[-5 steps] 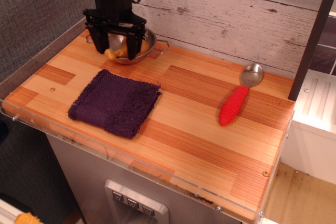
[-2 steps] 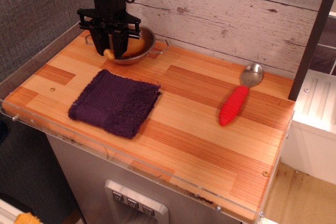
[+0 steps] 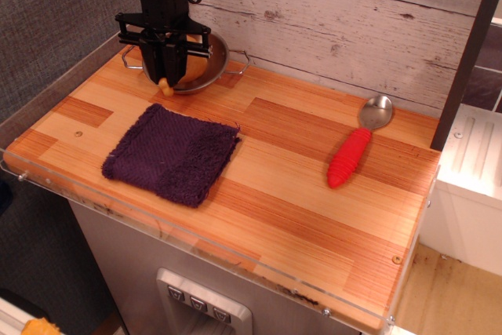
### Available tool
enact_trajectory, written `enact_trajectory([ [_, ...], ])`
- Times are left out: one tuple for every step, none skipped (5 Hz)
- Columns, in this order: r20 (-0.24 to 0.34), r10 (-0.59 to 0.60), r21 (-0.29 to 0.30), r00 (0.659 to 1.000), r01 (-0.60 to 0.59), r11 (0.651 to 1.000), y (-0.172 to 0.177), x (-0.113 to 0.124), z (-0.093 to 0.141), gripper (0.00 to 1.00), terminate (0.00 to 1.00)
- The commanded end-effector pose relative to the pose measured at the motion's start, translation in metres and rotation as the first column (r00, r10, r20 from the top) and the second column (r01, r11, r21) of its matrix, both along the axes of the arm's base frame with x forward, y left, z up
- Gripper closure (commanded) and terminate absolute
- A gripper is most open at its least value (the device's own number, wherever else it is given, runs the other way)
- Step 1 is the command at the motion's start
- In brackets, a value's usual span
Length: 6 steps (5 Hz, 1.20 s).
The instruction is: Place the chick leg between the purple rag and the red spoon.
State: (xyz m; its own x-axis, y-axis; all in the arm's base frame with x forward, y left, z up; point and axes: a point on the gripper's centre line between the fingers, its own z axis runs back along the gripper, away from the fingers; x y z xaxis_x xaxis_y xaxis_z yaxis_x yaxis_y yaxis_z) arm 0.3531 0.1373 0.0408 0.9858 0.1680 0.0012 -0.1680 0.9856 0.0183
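My gripper (image 3: 165, 78) hangs over the steel handled bowl (image 3: 210, 67) at the back left of the table. Its fingers are shut on the yellow-tan chick leg (image 3: 165, 85), whose knobbed end pokes out below the fingertips at the bowl's front rim. Most of the leg is hidden by the fingers. The purple rag (image 3: 172, 153) lies flat in front of the bowl, on the left half of the table. The red spoon (image 3: 355, 149) lies at the right, red handle toward me and silver bowl toward the wall. Bare wood lies between rag and spoon.
A whitewashed plank wall (image 3: 337, 13) runs along the back. A grey panel (image 3: 55, 13) stands at the left. The table (image 3: 298, 217) has a clear plastic lip on its front edge. A dark post (image 3: 468, 52) stands at the right edge.
The fingers have closed on the chick leg in the bowl. The bowl has shifted a little as the grip tightened.
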Motion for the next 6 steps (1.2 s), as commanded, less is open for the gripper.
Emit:
enact_trajectory([
  [0.159, 0.013, 0.044, 0.987, -0.020, 0.999, 0.010, 0.006, 0.046, 1.00, 0.00],
  [0.256, 0.038, 0.064, 0.966, -0.056, 0.996, 0.014, 0.003, 0.082, 1.00, 0.00],
  [0.311, 0.055, 0.067, 0.949, -0.079, 0.995, 0.012, -0.006, 0.105, 1.00, 0.00],
  [0.293, 0.027, 0.045, 0.956, -0.042, 0.998, -0.013, -0.015, 0.098, 1.00, 0.00],
  [0.245, -0.043, 0.022, 0.969, 0.039, 0.999, -0.060, -0.028, 0.082, 1.00, 0.00],
  [0.191, -0.136, 0.002, 0.972, 0.139, 0.990, -0.107, -0.044, 0.062, 1.00, 0.00],
])
